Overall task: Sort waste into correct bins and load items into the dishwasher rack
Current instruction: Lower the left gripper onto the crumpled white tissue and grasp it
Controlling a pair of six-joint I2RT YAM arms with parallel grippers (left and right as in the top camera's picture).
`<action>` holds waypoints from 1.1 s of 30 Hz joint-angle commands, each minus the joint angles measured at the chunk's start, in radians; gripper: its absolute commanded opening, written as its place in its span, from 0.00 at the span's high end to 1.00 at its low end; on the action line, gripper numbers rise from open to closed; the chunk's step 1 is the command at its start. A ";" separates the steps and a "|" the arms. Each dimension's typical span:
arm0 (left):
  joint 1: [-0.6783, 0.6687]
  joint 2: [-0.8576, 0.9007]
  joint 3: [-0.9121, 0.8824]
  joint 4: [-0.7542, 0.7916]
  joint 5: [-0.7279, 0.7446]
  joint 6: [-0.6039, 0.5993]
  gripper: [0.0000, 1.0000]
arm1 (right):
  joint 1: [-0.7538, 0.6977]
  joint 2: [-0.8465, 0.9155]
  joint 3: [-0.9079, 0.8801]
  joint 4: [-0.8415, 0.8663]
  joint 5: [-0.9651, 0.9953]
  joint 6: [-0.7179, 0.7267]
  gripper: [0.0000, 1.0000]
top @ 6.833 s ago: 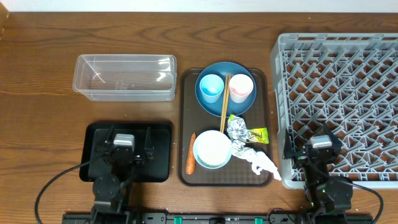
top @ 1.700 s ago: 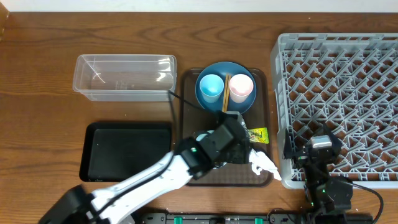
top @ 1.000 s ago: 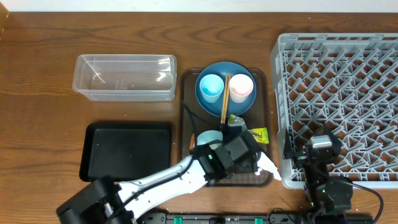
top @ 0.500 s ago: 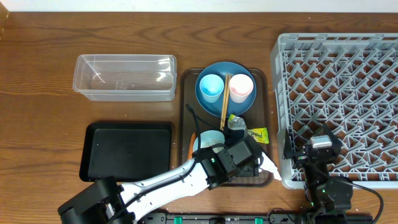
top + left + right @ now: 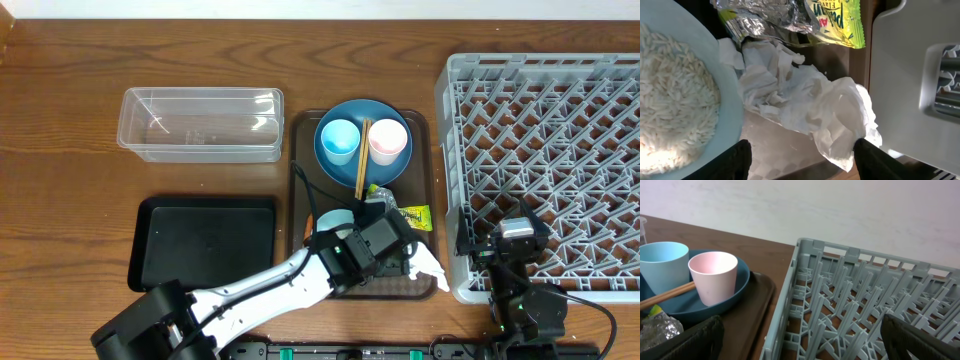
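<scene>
**Change noted:** At the start the left arm lay parked over the black tray (image 5: 205, 243). It now reaches across the brown serving tray (image 5: 300, 165). In the last half second its head has drawn back slightly. The right arm has not moved.

**Left end effector (image 5: 802, 157):** Spread, with one finger on each side of the crumpled white tissue (image 5: 810, 100) and nothing pinched. The tissue is soft and deeply creased. It lies at the serving tray's near right corner, close to the wall of the grey lattice rack (image 5: 550, 130).

**Adjacent items:**
- Shiny crumpled foil (image 5: 765, 15) touches the tissue's far edge.
- A glossy yellow-green wrapper (image 5: 837, 22) lies beside the foil.
- A smooth pale bowl (image 5: 727, 125) holding loose rice (image 5: 670, 100) sits just left of the tissue.

**Right end effector (image 5: 800, 330):** Spread wide and empty, at the rack's near left corner.

**Elsewhere:**
- The round dark-blue plate (image 5: 335, 170) carries an upright blue cup (image 5: 339, 138) and pink cup (image 5: 388, 141), with wooden chopsticks (image 5: 361, 155) between them.
- A clear tub (image 5: 200, 125) stands on the wooden surface (image 5: 70, 200).

**Obstruction:** From overhead, the left arm hides much of the bowl.
</scene>
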 commanded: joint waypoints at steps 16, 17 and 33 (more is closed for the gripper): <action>0.100 -0.174 0.018 -0.148 0.026 0.056 0.31 | -0.014 -0.002 -0.002 -0.003 0.000 -0.011 0.01; 0.100 -0.174 0.018 -0.158 0.025 0.056 0.31 | -0.014 -0.002 -0.002 -0.003 0.000 -0.011 0.01; 0.032 -0.070 0.017 -0.070 0.025 0.051 0.26 | -0.014 -0.002 -0.002 -0.003 0.000 -0.011 0.01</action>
